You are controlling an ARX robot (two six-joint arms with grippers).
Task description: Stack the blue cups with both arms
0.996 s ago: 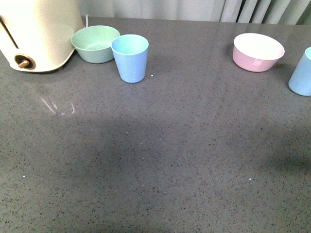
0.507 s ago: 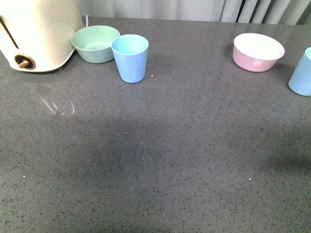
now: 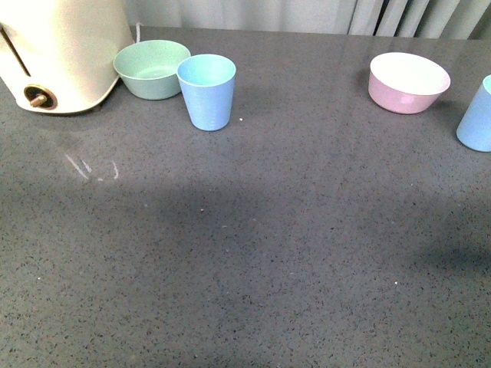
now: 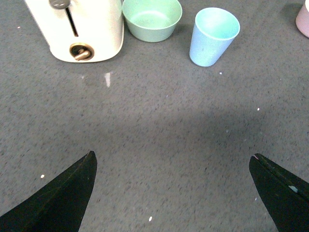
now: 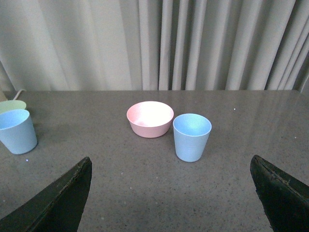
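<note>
One blue cup [image 3: 205, 91] stands upright at the back left of the grey table, beside a mint green bowl [image 3: 152, 69]; the left wrist view shows this blue cup [image 4: 213, 36] too. The other blue cup [image 3: 476, 115] stands upright at the right edge, cut off by the front view. In the right wrist view that cup [image 5: 191, 137] sits ahead of my right gripper [image 5: 171, 166], next to a pink bowl [image 5: 150, 118]. My left gripper [image 4: 174, 162] is open over bare table, well short of its cup. Neither arm shows in the front view.
A cream toaster [image 3: 61, 54] stands at the back left, next to the green bowl. The pink bowl [image 3: 408, 82] sits at the back right. Grey curtains [image 5: 154, 43] hang behind the table's far edge. A few pale scuffs [image 3: 92, 169] mark the table.
Nothing on the table has moved. The front view has shifted very slightly, and the shadow at the right edge has changed a little.
</note>
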